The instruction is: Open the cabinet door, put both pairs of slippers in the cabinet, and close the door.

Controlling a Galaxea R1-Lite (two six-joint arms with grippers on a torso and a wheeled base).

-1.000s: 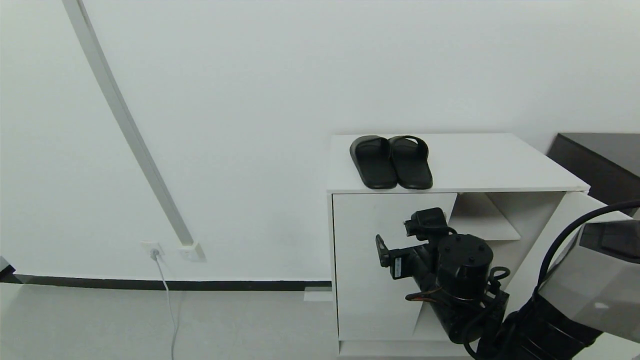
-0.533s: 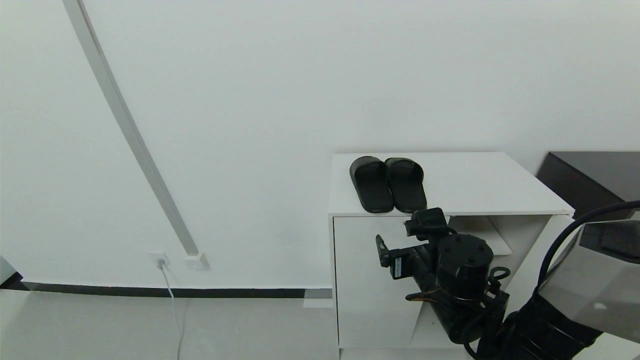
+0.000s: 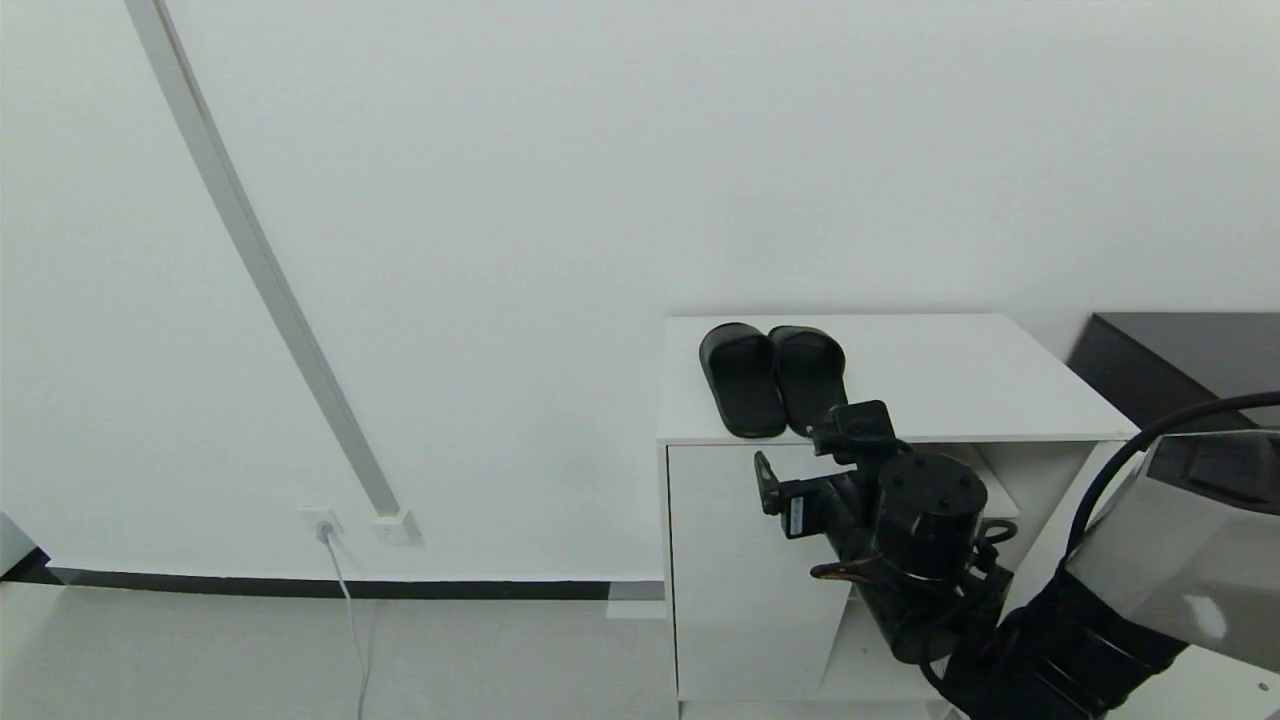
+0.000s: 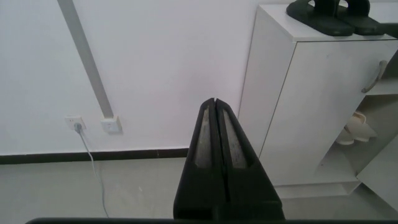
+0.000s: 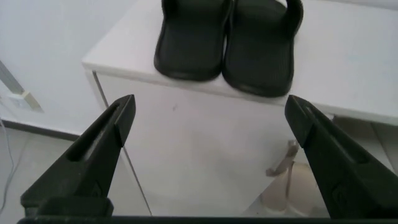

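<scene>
A pair of black slippers (image 3: pixel 770 378) (image 5: pixel 227 37) (image 4: pixel 336 11) lies side by side on top of the white cabinet (image 3: pixel 950 380), near its left front edge. My right gripper (image 5: pixel 211 106) is open and empty, level with the cabinet's top front edge and just below the slippers. The right arm (image 3: pixel 900 520) stands in front of the shut left door (image 3: pixel 740 580). The right door (image 3: pixel 1050 530) is swung open. A light pair of slippers (image 4: pixel 357 127) rests on a lower shelf inside. My left gripper (image 4: pixel 214 107) is shut and empty, off to the cabinet's left.
A dark piece of furniture (image 3: pixel 1180 350) stands right of the cabinet. The left door carries a bar handle (image 4: pixel 372 74). On the wall to the left are a grey conduit strip (image 3: pixel 250 250) and a socket with a hanging cable (image 3: pixel 320 525). Bare floor lies left of the cabinet.
The whole head view has shifted, so the camera moved and the cabinet sits lower in the picture. Against the cabinet, my right gripper has risen from mid-door to the top edge.
</scene>
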